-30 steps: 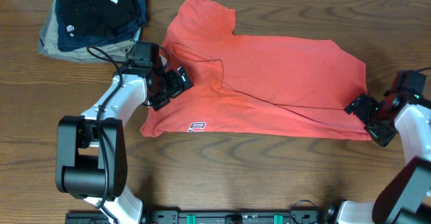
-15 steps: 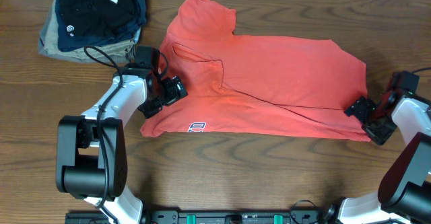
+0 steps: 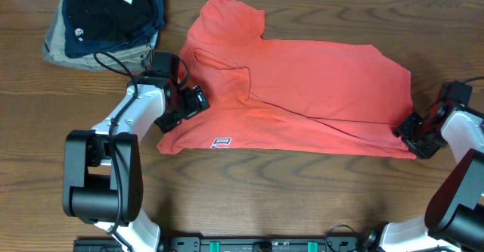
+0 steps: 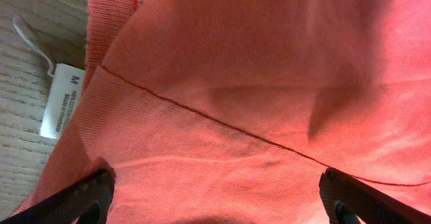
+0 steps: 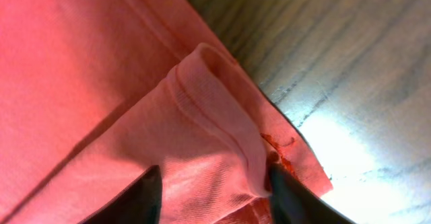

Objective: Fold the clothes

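From overhead I am seeing bare worktop [image 3: 302, 199] running wide along the near edge, while a stack of folded dark garments [image 3: 106, 14] is crowding the far left corner. The coral T-shirt [image 3: 302, 93] is lying folded in half lengthwise across the middle. The left pincer [image 3: 184, 110] is hovering at its left edge and the right pincer [image 3: 417, 137] at its near right corner. In the left wrist view the fingertips [image 4: 81, 197] are standing wide apart over smooth fabric, holding nothing, with the white neck label [image 4: 62, 99] showing at the shirt's edge. In the right wrist view the fingers [image 5: 138, 197] are straddling a raised hem fold [image 5: 222, 116], half closed, and I cannot tell whether they are gripping it.
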Motion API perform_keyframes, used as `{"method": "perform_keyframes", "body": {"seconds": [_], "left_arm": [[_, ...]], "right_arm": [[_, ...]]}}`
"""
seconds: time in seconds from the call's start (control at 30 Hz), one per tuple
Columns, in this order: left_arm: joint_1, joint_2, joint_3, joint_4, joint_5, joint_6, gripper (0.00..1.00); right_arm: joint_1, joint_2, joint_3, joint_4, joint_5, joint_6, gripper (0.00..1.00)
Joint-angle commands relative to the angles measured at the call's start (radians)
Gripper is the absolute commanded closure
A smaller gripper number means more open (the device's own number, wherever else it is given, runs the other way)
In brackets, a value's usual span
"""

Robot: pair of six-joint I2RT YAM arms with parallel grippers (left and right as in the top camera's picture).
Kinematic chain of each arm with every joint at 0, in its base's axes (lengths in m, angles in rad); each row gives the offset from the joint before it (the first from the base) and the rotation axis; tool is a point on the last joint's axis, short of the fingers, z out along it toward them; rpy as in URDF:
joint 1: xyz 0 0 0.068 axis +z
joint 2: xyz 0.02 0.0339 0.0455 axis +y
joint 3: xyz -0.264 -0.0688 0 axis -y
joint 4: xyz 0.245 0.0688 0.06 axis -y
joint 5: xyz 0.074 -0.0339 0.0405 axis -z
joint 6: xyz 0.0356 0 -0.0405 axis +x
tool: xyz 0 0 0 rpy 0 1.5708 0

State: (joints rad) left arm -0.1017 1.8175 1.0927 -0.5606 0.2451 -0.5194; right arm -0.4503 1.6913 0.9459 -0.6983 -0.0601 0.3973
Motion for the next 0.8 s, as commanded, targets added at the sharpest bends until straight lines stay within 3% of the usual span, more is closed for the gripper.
{"method": "perform_keyframes", "body": {"seconds": [0.0, 0.1, 0.57, 0.77], "left_arm": [[-0.002, -0.018, -0.009, -0.004, -0.022, 0.014, 0.02], [-0.002, -0.018, -0.009, -0.003, -0.022, 0.014, 0.02], [-0.002, -0.018, -0.009, -0.003, -0.022, 0.014, 0.02], [-0.002, -0.018, -0.009, -0.003, -0.023, 0.014, 0.02]], "right_arm": [[-0.003, 0.0, -0.002, 0.0, -0.012, -0.001, 0.66], [-0.003, 0.0, 0.0, 0.0, -0.012, 0.001, 0.98], [-0.003, 0.0, 0.068, 0.017, -0.012, 0.037, 0.99], [-0.003, 0.0, 0.07, 0.114, -0.069, 0.062, 0.99]]}}
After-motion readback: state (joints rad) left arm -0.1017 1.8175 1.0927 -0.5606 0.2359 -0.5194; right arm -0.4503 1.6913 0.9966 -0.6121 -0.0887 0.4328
